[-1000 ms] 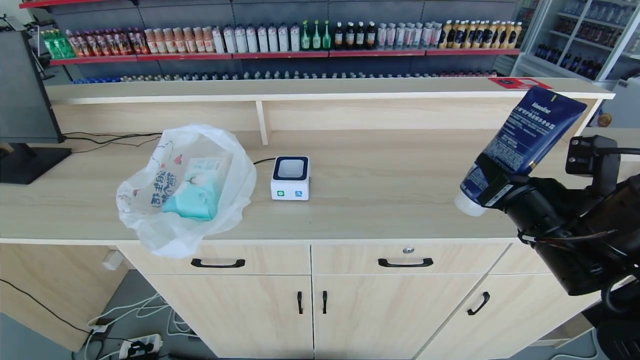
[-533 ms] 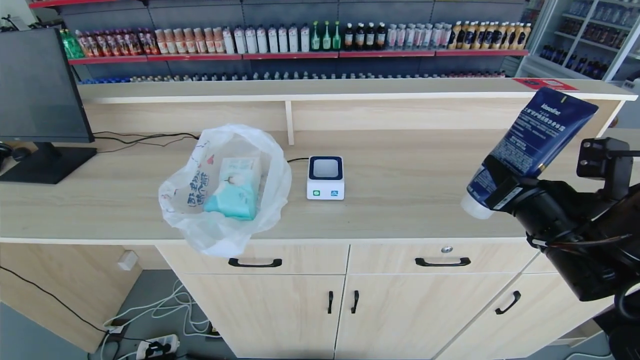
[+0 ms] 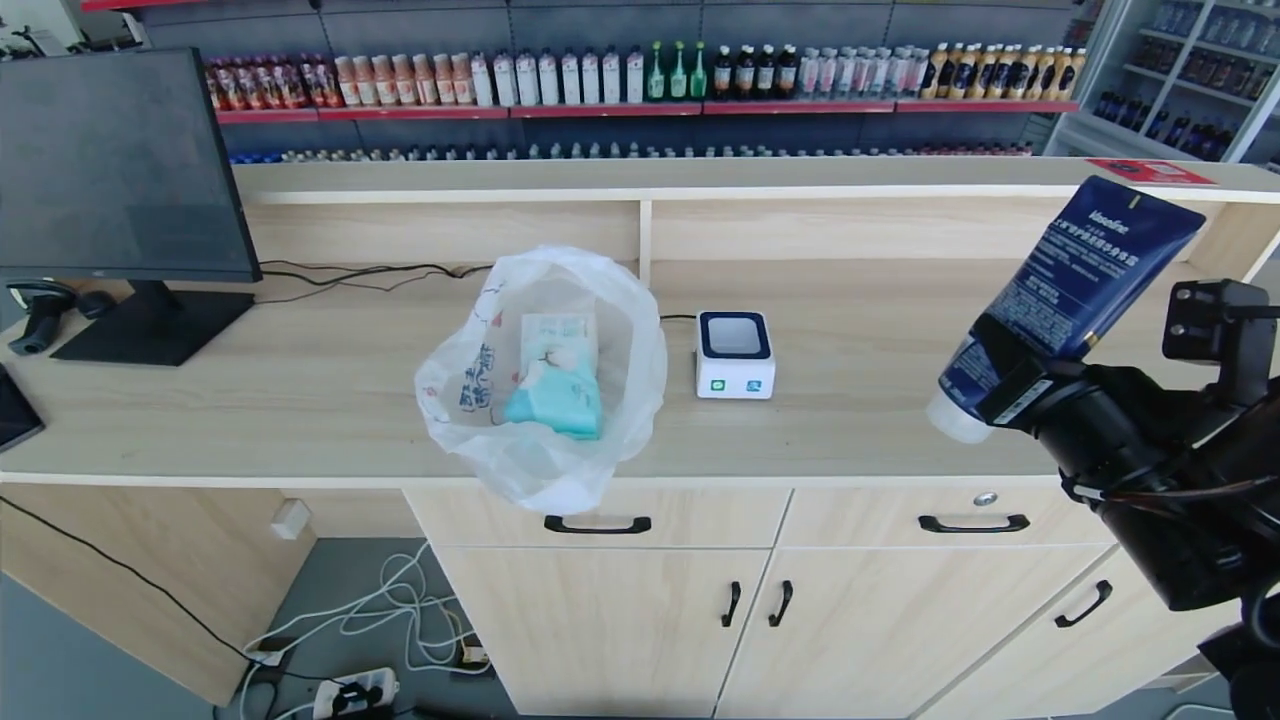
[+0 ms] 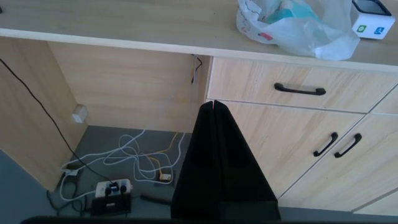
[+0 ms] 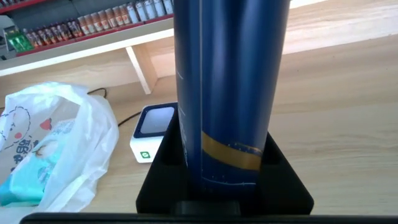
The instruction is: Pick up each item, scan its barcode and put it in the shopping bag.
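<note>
- Right gripper clamps a tilted blue lotion tube.
- Left gripper: fingers pressed together.
- Barcode scanner stands at the shopping bag's 3 o'clock.

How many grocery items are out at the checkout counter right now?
2. A teal tissue pack lies inside the shopping bag on the counter; a blue tube is held in the right gripper, right of the scanner. The bag may hide more.

Grips a tilted blue tube in the raised right end effector; holds the left end effector raised too, fingers pressed together.
</note>
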